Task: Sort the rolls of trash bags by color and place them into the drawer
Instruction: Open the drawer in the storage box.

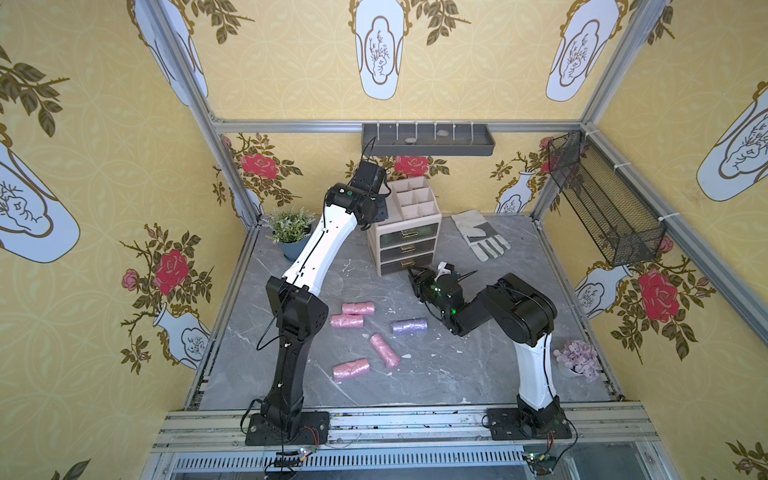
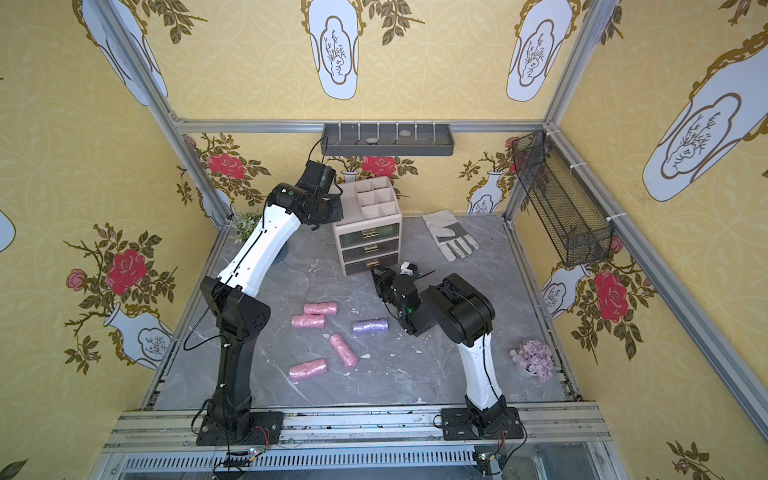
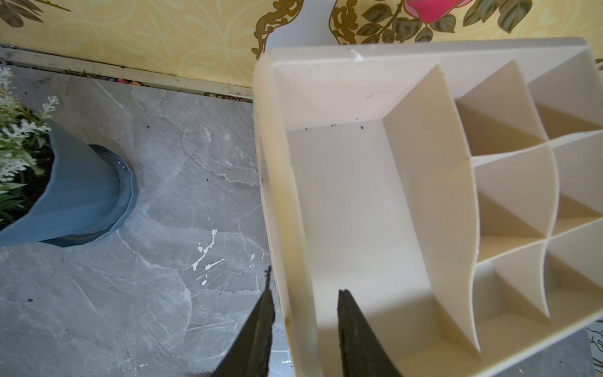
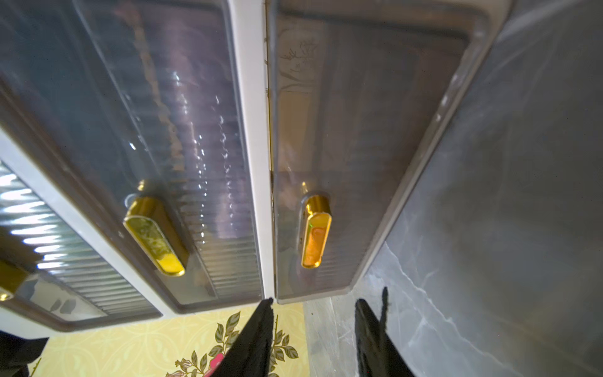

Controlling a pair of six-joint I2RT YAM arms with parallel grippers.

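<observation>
Left claw (image 3: 305, 290) part-open, astride chest (image 3: 424, 52) wall; right claw (image 4: 314, 301) part-open, empty, facing bottom handle (image 4: 316, 231). Rolls (image 1: 358, 308) look light, squashy, slick; I'd pinch mid-length.

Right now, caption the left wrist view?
Left claw open over the side wall of the beige chest, beside a potted plant.

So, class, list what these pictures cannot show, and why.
- Inside the drawers: right wrist view, smoky fronts blur it.
- Whether the left gripper clamps the chest wall: left wrist view, contact unclear; top views, left arm hides it.
- Bits in grey tray: top views, too small.
</observation>
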